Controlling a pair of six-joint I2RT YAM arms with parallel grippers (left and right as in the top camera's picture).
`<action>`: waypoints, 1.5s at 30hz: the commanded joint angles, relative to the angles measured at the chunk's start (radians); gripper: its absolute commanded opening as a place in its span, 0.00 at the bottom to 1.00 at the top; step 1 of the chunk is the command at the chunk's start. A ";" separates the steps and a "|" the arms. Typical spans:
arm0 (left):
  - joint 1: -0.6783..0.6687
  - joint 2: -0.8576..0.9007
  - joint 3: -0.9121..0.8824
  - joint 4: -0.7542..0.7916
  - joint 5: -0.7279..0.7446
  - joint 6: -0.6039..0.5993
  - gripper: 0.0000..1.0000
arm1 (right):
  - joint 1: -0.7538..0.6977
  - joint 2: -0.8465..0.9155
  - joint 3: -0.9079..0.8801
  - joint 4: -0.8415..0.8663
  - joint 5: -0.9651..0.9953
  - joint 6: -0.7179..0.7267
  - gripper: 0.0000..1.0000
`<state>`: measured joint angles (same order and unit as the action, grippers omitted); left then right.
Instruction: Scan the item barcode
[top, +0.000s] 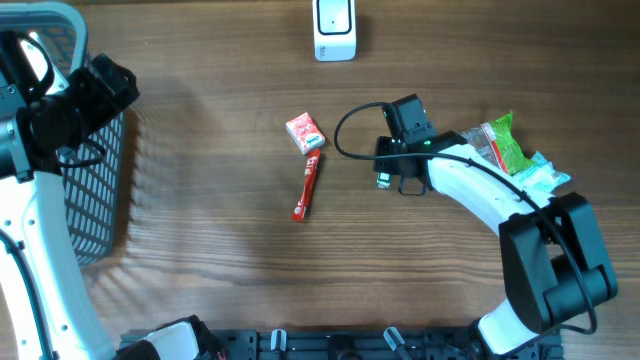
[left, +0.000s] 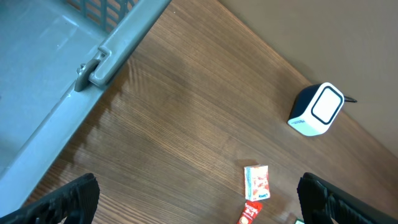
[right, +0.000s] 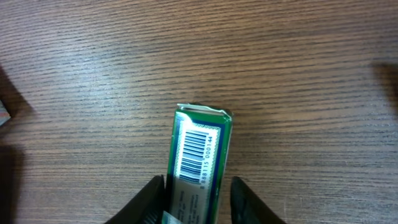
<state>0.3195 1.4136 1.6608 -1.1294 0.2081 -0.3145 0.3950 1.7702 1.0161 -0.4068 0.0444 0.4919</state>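
Observation:
A green packet with a white barcode label facing up lies between the fingers of my right gripper, which is part open around it just above the wooden table. The left finger is close to the packet's side. In the overhead view this gripper is right of the table's centre, and only the packet's tip shows. The white scanner stands at the far edge, also seen as the white scanner in the left wrist view. My left gripper hangs open and empty near the basket.
A grey mesh basket stands at the left edge. A small red box and a red stick sachet lie mid-table. A pile of green and pale packets sits at the right, behind my right arm.

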 joint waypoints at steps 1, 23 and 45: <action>-0.003 -0.001 0.008 0.002 0.012 0.019 1.00 | 0.000 0.024 -0.022 0.006 -0.011 0.005 0.36; -0.003 -0.001 0.008 0.002 0.012 0.019 1.00 | 0.000 0.025 -0.048 0.108 0.095 -0.313 0.25; -0.003 -0.001 0.008 0.002 0.012 0.019 1.00 | 0.000 0.026 -0.048 0.183 0.180 -0.392 0.40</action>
<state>0.3195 1.4136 1.6608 -1.1294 0.2085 -0.3145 0.3950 1.7767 0.9634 -0.2272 0.2047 0.1070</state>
